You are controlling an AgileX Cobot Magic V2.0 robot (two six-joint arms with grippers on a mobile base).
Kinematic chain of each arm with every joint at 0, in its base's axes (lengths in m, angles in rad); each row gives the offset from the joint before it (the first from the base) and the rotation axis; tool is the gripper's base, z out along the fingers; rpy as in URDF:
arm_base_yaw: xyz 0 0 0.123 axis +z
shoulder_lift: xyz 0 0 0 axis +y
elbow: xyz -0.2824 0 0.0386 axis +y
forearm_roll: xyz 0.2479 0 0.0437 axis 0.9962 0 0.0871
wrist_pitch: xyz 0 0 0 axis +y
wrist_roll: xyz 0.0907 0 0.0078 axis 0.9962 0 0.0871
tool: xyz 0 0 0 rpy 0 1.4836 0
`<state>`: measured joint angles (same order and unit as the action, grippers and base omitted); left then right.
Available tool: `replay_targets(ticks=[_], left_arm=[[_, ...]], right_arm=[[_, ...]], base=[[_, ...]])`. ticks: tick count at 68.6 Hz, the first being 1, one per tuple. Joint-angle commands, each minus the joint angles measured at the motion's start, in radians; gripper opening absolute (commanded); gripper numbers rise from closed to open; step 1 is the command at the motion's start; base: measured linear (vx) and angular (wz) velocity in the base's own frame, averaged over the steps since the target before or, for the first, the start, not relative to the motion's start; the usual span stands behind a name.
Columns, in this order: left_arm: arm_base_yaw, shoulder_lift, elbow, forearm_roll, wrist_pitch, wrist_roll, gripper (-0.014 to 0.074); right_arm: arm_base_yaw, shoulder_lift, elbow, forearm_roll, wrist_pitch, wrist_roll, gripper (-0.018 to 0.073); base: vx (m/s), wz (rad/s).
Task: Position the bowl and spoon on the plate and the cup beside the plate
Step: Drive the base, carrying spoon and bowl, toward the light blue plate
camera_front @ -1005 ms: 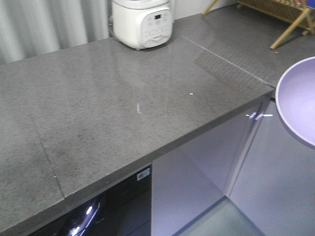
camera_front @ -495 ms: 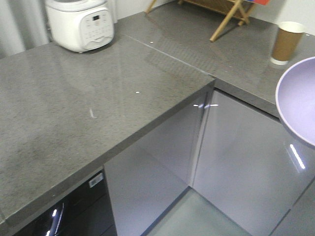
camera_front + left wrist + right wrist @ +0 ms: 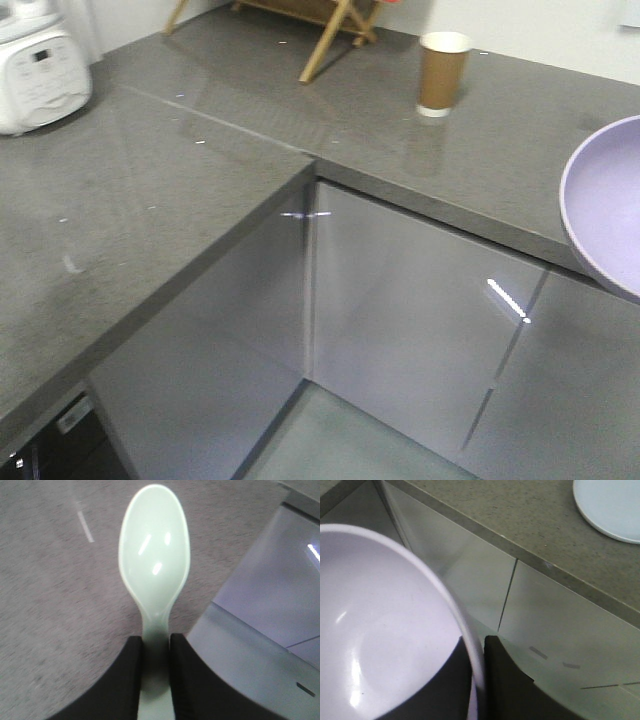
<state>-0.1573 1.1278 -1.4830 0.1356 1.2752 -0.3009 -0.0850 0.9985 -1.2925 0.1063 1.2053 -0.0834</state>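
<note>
The mint-green spoon [image 3: 155, 560] is pinched by its handle in my left gripper [image 3: 156, 645], which is shut on it above the grey counter [image 3: 45, 605]. My right gripper [image 3: 477, 652] is shut on the rim of the lavender bowl [image 3: 380, 630]; that bowl [image 3: 610, 205] also shows at the right edge of the front view, held in the air off the counter's front. The brown paper cup [image 3: 441, 73] stands upright on the far counter. A part of the pale plate [image 3: 612, 505] lies on the counter at the top right of the right wrist view.
An L-shaped grey counter [image 3: 150, 200] with glossy cabinet doors [image 3: 400, 310] below fills the scene. A white rice cooker [image 3: 35, 70] stands at far left. The legs of a wooden rack [image 3: 320, 25] stand at the back near the cup.
The view has swung to the right: the rice cooker slid to the left edge, the inner cabinet corner moved to the centre and the cup came further into view. The bowl stays at the right edge.
</note>
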Motion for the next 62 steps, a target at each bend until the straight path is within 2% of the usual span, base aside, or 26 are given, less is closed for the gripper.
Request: replay_targets(ticks=[1, 28, 62], left_arm=[[-0.007, -0.016, -0.023, 0.007, -0.024, -0.002, -0.0006], [-0.007, -0.016, -0.023, 0.007, -0.024, -0.002, -0.0006], [-0.007, -0.016, -0.023, 0.007, -0.024, -0.002, -0.0006]], right_arm=[[-0.004, -0.009, -0.027, 0.003, -0.058, -0.006, -0.0006], [-0.004, -0.013, -0.027, 0.003, -0.058, -0.006, -0.0006], [-0.004, -0.013, -0.027, 0.003, -0.058, -0.006, -0.0006]], base=[[0.06, -0.52], [0.07, -0.52], [0.09, -0.35]])
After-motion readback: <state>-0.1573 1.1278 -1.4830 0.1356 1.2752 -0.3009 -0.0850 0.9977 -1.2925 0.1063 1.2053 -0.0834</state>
